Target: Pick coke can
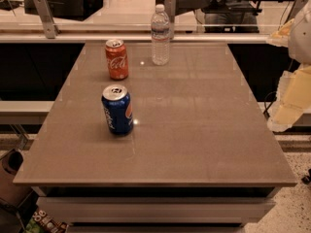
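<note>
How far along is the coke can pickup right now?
Nothing looks done yet: the coke can stands upright on the far left of the table, with nothing touching it. It is behind the blue can and left of the water bottle. In hand: the end effector sits at the right edge of the view, beside the table and well apart from the can. Left: the reach, the grasp and the lift.

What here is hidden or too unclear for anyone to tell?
In the camera view:
The gripper, at the right edge beside the table: cut off by the picture's edge.
The coke can, blue can and water bottle: back sides turned away from the camera.
The black box, top left: cut off by the top edge.
The packet, bottom left: cut by the bottom edge, print too small.
</note>
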`<move>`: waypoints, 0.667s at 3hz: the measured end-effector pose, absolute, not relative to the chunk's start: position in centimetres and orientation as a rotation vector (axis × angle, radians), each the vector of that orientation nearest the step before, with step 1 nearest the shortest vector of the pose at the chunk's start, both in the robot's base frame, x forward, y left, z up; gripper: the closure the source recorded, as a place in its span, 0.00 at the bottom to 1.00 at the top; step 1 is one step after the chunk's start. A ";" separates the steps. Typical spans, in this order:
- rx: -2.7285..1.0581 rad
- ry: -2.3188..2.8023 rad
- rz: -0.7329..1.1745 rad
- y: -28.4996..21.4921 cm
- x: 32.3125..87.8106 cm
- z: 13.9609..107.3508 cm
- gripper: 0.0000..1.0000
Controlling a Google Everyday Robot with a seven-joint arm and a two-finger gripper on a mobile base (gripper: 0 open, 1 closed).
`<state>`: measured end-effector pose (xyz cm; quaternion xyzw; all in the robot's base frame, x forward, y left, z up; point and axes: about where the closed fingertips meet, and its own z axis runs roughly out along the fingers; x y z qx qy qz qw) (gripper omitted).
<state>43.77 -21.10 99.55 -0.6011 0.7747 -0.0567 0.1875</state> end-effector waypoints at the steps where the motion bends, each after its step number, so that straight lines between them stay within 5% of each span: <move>1: -1.692 2.180 -0.160 -21.1 43.8 99.5 0.00; 2: -1.604 2.168 -0.133 -21.0 44.2 99.4 0.00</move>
